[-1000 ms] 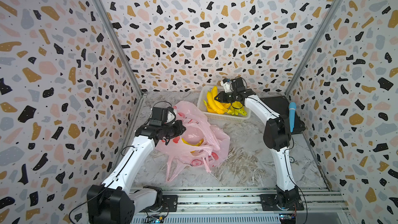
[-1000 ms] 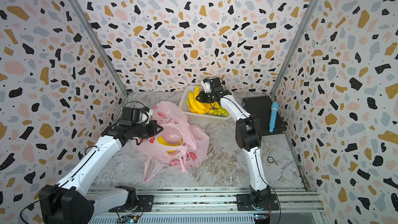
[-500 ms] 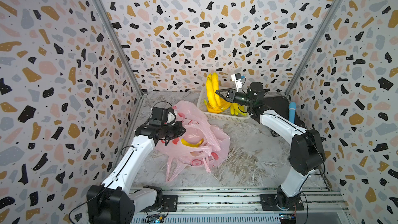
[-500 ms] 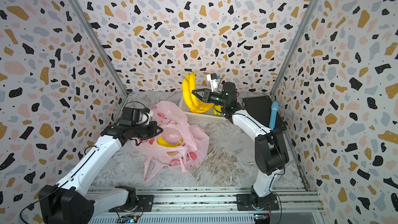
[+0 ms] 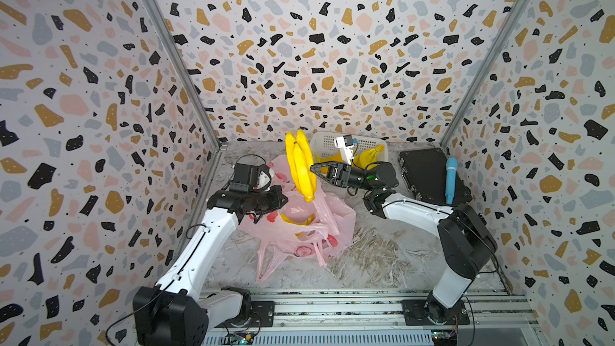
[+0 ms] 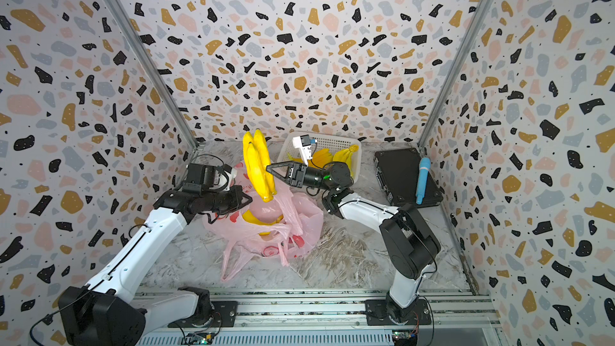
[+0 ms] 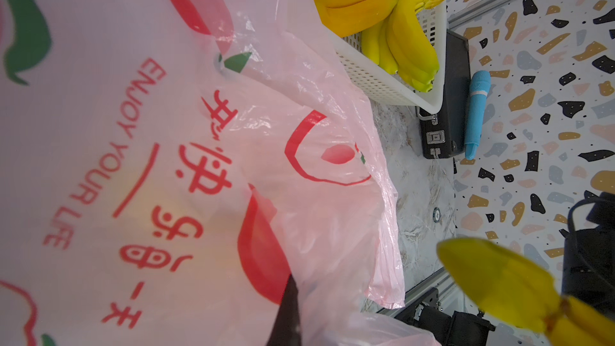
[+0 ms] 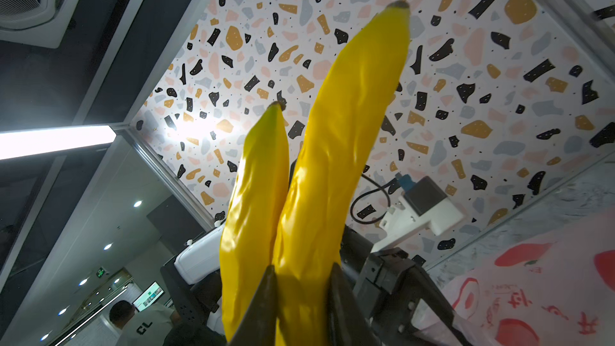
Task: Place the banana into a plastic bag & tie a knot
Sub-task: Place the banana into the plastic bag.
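**Ana:** Banana bunch (image 5: 301, 168) is hanging upright in mid-air in both top views. Its tips are pointing up and its stem end is dangling just over the mouth of the plastic bag (image 5: 309, 228)!

**Ben:** And the right hand (image 5: 314, 168) is reaching in from the side and gripping it around the middle. In the right wrist view its fingers (image 8: 263, 304) are squeezing one banana between them, parted only as wide as the fruit.

**Ana:** The left hand (image 5: 283, 199) is sitting at the bag's left rim. Its jaws are fully closed and pinching the pink film, which is filling most of the left wrist view.

**Ben:** So the bag is slumping on the marbled worktop (image 5: 382, 254) between the two arms, with its handles trailing toward the rail.

**Ana:** Look inside, too: another banana (image 5: 296, 221) is lying curved in the bag, showing yellow through the opening.

**Ben:** Behind all that, the white basket (image 5: 366, 143) is sitting against the back wall, and more bananas (image 5: 369, 158) are resting in it.

**Ana:** Over on the right, a black case (image 5: 426, 174) is lying flat, and a blue cylinder (image 5: 451, 178) is resting on top of it, well apart from the bag.
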Motion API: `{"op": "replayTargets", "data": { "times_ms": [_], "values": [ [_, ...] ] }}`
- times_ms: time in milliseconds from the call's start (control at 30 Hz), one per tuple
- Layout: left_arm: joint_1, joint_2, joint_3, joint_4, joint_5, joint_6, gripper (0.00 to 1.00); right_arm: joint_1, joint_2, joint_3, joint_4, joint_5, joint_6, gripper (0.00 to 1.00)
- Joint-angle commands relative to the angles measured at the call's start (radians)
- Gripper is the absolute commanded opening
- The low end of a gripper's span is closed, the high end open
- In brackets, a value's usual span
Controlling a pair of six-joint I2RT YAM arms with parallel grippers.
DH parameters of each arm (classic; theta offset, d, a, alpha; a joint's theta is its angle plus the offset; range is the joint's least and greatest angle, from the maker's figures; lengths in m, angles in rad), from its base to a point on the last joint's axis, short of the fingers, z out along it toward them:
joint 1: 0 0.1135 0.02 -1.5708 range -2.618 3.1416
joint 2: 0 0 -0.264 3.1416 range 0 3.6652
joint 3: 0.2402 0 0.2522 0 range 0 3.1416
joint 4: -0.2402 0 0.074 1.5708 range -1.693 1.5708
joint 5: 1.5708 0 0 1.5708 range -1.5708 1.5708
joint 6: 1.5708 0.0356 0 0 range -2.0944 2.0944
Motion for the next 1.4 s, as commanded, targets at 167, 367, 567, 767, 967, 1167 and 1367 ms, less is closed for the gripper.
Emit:
{"op": "replayTargets", "data": {
  "times_ms": [167,367,567,767,967,1167,1367],
  "values": [
    [0.005,0.009,0.036,-0.004,0.024,0.029,0.0,0.065,-0.015,-0.125,0.124,0.041,-0.172,0.0],
    [0.008,0.01,0.036,-0.005,0.046,0.037,0.0,0.104,0.044,-0.19,0.124,0.07,-0.379,0.0],
    [0.01,0.01,0.03,-0.01,0.064,0.042,0.0,0.115,0.077,-0.267,0.124,0.161,-0.596,0.0],
    [0.011,0.002,0.024,-0.021,0.078,0.048,0.0,0.115,0.106,-0.291,0.123,0.245,-0.689,0.0],
    [0.012,-0.009,0.033,-0.029,0.089,0.049,0.0,0.117,0.128,-0.339,0.124,0.295,-0.759,0.0],
    [0.015,0.0,0.065,-0.014,0.119,0.023,0.0,0.143,0.146,-0.375,0.123,0.328,-0.831,0.0],
    [0.017,0.006,0.1,-0.006,0.129,0.003,0.0,0.2,0.165,-0.401,0.115,0.403,-0.941,0.0]
  ]
}}
